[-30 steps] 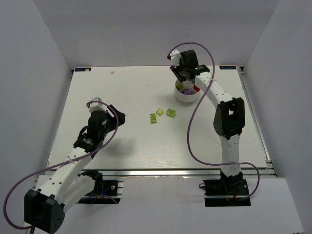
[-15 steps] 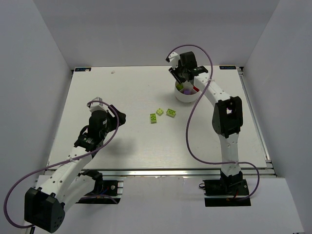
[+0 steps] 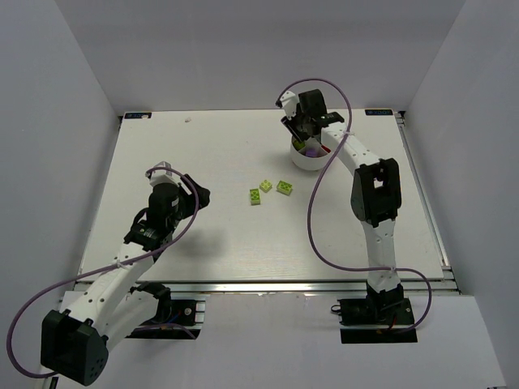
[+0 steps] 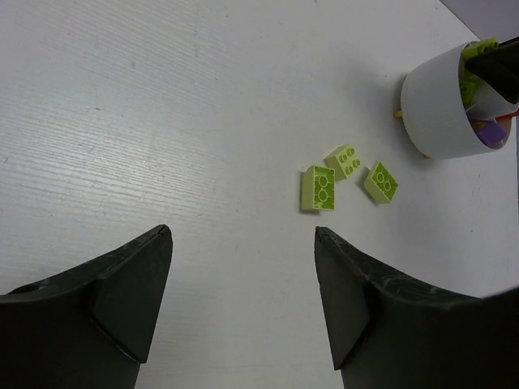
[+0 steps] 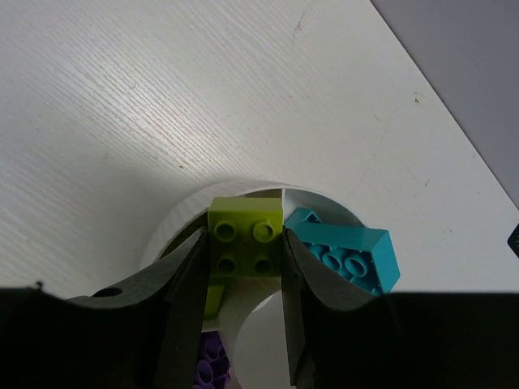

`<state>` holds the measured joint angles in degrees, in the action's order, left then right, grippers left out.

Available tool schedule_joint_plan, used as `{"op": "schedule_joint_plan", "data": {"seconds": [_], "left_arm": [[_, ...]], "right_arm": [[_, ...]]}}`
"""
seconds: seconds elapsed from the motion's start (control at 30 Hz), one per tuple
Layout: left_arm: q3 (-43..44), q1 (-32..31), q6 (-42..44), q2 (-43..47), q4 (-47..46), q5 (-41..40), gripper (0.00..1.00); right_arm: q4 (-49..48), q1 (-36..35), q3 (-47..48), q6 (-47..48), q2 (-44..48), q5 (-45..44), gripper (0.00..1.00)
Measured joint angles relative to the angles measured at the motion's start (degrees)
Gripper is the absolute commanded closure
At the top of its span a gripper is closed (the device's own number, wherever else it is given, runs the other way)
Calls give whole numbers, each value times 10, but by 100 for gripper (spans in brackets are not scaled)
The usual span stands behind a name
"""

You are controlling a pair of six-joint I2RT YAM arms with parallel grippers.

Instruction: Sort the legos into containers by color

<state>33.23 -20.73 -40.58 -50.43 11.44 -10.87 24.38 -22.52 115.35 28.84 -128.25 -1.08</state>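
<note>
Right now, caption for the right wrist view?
Right gripper holds lime green brick over white dish; cyan brick inside.

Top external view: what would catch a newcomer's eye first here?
The right gripper hangs over the round white dish at the back of the table, a little right of the middle, shut on a lime green brick, with a cyan brick lying in the wedge beside it. Next, three loose lime bricks cluster mid-table, the left gripper open and empty, apart from them.
</note>
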Motion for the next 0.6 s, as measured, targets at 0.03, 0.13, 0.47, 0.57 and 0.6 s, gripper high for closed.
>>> {"op": "schedule_joint_plan", "data": {"seconds": [0.03, 0.13, 0.47, 0.57, 0.6], "left_arm": [[0, 0, 0, -1, 0, 1, 20], [0, 0, 0, -2, -1, 2, 20], [0, 0, 0, -3, -6, 6, 20], [0, 0, 0, -3, -7, 7, 20], [0, 0, 0, -3, -7, 8, 20]], "right_arm": [[0, 0, 0, 0, 0, 0, 84], [-2, 2, -5, 1, 0, 0, 79], [-14, 7, -18, 1, 5, 2, 49], [-14, 7, -19, 0, 6, 2, 48], [-13, 7, -19, -1, 7, 2, 47]]}}
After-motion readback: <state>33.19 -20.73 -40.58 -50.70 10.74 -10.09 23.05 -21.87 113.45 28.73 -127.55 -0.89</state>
